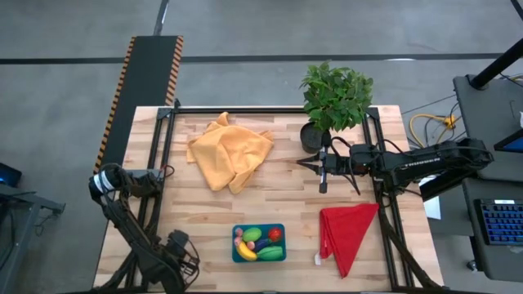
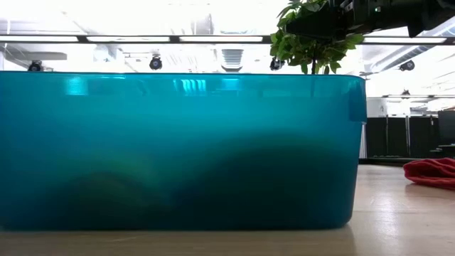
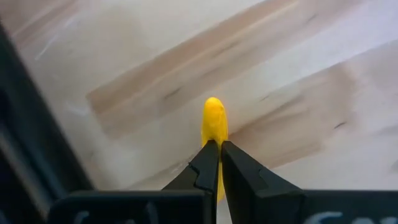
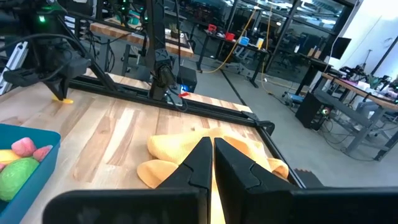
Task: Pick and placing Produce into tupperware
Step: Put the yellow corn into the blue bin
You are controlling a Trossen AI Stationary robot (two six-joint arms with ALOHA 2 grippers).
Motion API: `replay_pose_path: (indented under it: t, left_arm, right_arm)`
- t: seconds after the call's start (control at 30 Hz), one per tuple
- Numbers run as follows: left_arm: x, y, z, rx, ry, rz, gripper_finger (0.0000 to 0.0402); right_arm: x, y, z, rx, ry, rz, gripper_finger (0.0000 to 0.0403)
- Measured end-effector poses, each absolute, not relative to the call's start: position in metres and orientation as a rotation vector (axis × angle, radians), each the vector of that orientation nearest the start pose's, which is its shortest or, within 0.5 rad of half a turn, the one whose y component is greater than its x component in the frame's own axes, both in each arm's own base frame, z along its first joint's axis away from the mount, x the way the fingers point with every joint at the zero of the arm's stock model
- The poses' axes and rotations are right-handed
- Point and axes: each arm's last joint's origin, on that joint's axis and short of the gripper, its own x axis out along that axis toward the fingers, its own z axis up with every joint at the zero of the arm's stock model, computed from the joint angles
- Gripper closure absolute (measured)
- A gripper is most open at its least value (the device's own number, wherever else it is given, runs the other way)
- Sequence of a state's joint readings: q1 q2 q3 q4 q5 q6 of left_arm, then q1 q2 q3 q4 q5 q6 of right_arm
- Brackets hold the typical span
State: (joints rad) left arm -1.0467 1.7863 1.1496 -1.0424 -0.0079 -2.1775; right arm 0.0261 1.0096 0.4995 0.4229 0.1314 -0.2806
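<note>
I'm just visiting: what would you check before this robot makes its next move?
1. Left fingers shut on the yellow piece: ok.
2. Yellow piece lifted off the table: cannot tell.
3. Tupperware upright and uncovered: ok.
4. Way from the left fingers to the tupperware free of the orange cloth and red cloth: ok.
5. Right fingers shut, empty, away by the plant: ok.

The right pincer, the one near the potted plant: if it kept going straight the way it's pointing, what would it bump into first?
Probably the orange cloth. The shut right pincer points across the table at its folds; depth is uncertain.
</note>
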Motion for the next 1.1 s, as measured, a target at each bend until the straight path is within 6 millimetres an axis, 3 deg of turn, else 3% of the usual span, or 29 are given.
replay_pose_path:
  t: [0.33, 0.77, 1.1]
  left_arm:
    - [0.163, -0.252, 0.179, -0.800, 1.159, 0.895, 0.0401]
    - [0.182, -0.228, 0.214, -0.737, 0.791, 0.738, 0.0401]
    - [0.217, -0.212, 0.225, -0.678, 0.704, 0.640, 0.0401]
  right_arm:
    - [0.219, 0.002, 0.251, -0.287, 0.101, -0.093, 0.0394]
    - [0.219, 0.002, 0.252, -0.288, 0.099, -0.093, 0.0394]
    - [0.218, 0.002, 0.252, -0.295, 0.099, -0.093, 0.0394]
